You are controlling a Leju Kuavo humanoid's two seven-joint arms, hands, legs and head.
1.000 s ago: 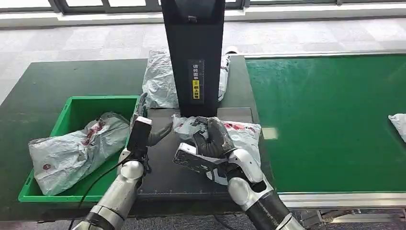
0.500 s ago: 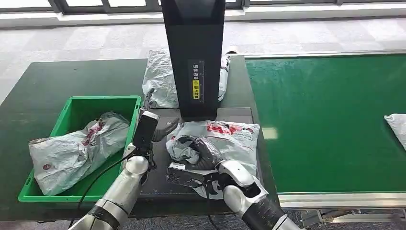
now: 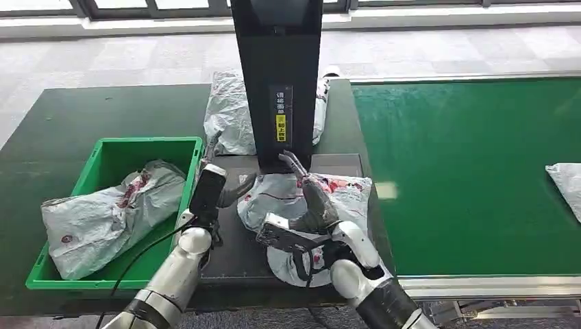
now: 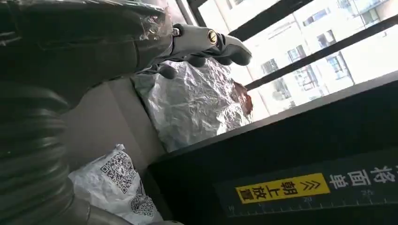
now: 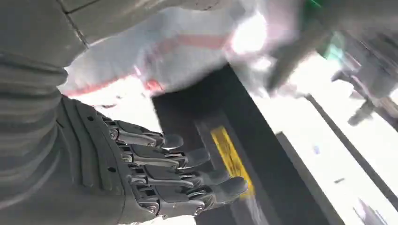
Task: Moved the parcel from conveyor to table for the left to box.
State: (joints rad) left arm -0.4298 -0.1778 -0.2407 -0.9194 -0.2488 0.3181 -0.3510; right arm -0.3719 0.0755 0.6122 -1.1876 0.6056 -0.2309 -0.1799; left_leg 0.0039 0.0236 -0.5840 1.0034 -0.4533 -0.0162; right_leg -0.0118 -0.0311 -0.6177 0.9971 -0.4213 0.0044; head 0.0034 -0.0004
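Parcel (image 3: 308,199) lies on the dark plate in front of the black scanner post (image 3: 277,82), released — right hand (image 3: 308,199) hovers above it, fingers straight and apart, holding nothing. Left hand (image 3: 223,181) waits just left of the parcel, between it and the green bin (image 3: 103,154), fingers apart and empty too. Risk from here, as I judge it: the right fingertips point up close to the post, so a careless withdrawal could clip it or drag the slack film — and a shallow left grasp may let the bag slip short of the bin.
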